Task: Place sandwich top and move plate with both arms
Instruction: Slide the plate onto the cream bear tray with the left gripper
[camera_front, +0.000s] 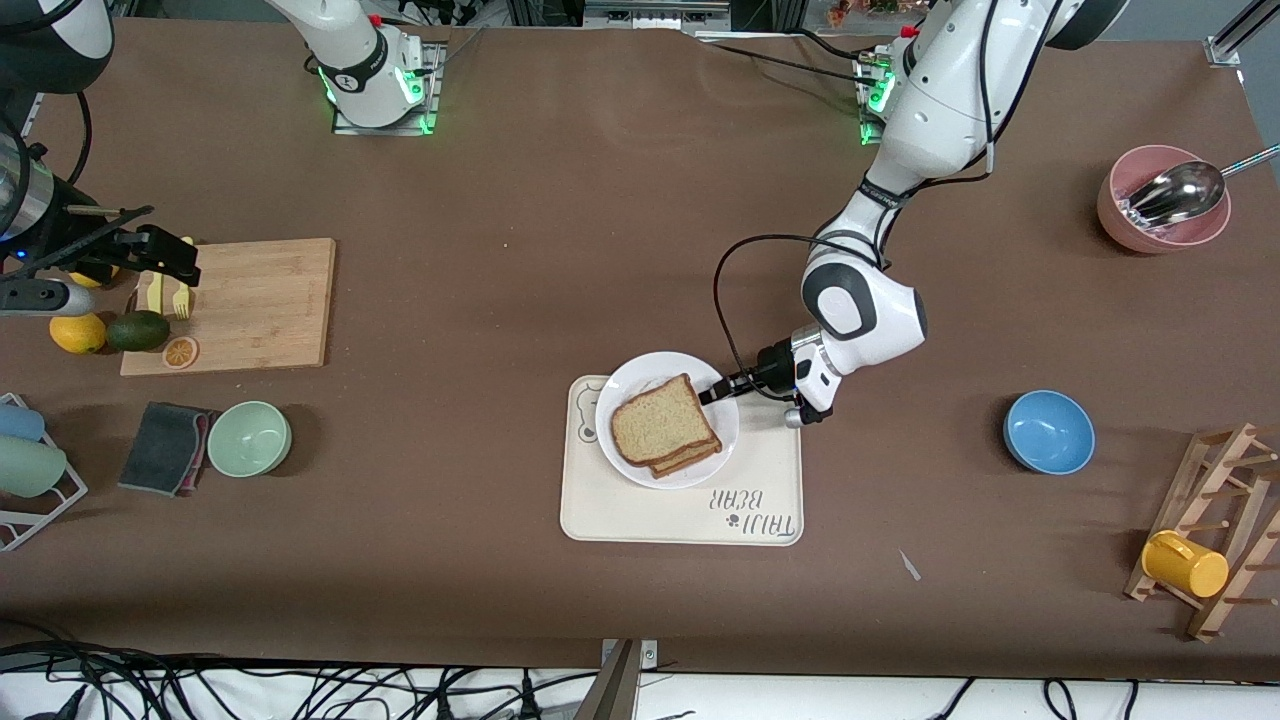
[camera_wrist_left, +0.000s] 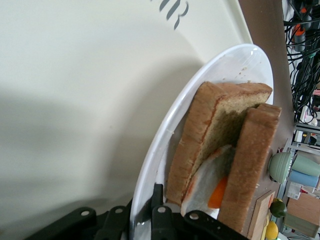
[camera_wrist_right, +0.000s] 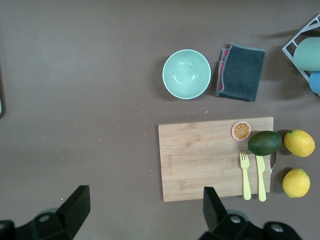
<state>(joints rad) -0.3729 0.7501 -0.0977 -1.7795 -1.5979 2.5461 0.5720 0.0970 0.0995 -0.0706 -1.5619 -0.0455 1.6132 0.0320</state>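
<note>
Sandwich top (camera_front: 663, 428) already on the egg slice, left tool (camera_front: 712, 391) pinching the plate (camera_front: 628, 387) rim at about two o'clock, seemingly starting the move, right tool (camera_front: 165, 262) spread over the cutting board (camera_front: 250, 305), needed next.

Bright even overhead light, soft shadows on table (camera_front: 560, 200), close plate (camera_wrist_left: 165, 150) slightly blurred
</note>
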